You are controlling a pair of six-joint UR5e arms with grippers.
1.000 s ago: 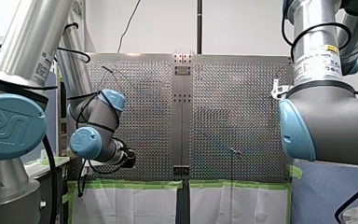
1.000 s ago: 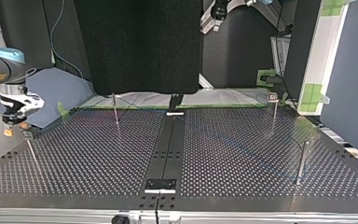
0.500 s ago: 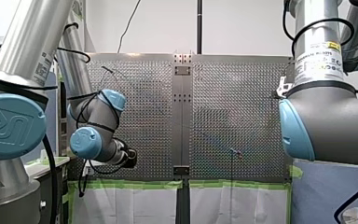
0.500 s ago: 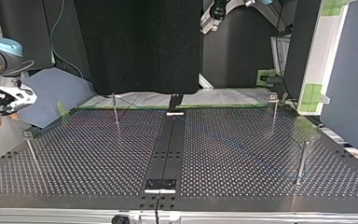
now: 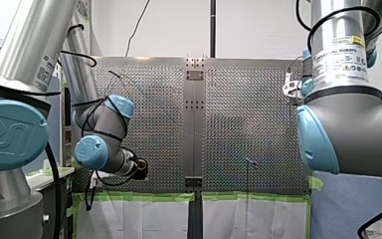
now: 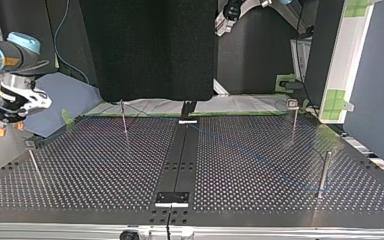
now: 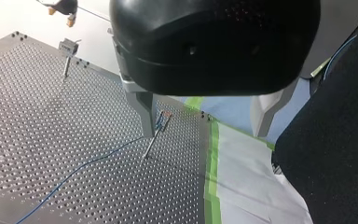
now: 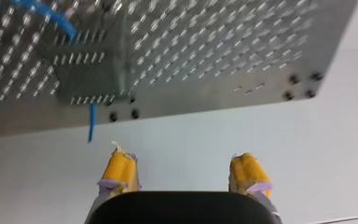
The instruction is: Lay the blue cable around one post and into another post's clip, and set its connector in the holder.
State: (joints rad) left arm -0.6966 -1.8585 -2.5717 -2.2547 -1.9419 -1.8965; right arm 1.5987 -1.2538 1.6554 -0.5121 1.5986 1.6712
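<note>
Top view, facing the arms: flat metal table (image 6: 260, 165), pierced by a regular grid of small holes and split by a smooth dark centre strip (image 6: 180, 155). Four thin upright metal posts: a slim post (image 6: 124, 117) near the far edge at the view's left, a square-headed post (image 6: 32, 159) at the left edge, a second headed post (image 6: 293, 117) at the far right, and a plain round rod (image 6: 323, 172) at the near right. Blue cable (image 6: 260, 164) thin and faint, flat on the sheet in a slanted line from the centre strip toward the plain round rod. My right gripper (image 6: 9, 128) off the table's left edge, orange-yellow pads apart, nothing between.

Right wrist view: two blunt yellow pads (image 8: 119, 171), frayed at the tips, spread wide over pale background. Ahead of them, the table's edge, with a dark rectangular plate (image 8: 86, 77) studded with short pins. A short length of the blue cable (image 8: 92, 123) poking past that edge.

Left wrist view: my left gripper (image 7: 205, 134) under a glossy, rounded black housing, flat metal fingers (image 7: 144, 109) wide apart and empty. Just beside one finger, a slender clipped post (image 7: 153, 140), with the blue cable running away from its clip across the dimpled sheet. Matte green tape (image 7: 213, 163) and white cloth (image 7: 251, 186) along the table's border.
</note>
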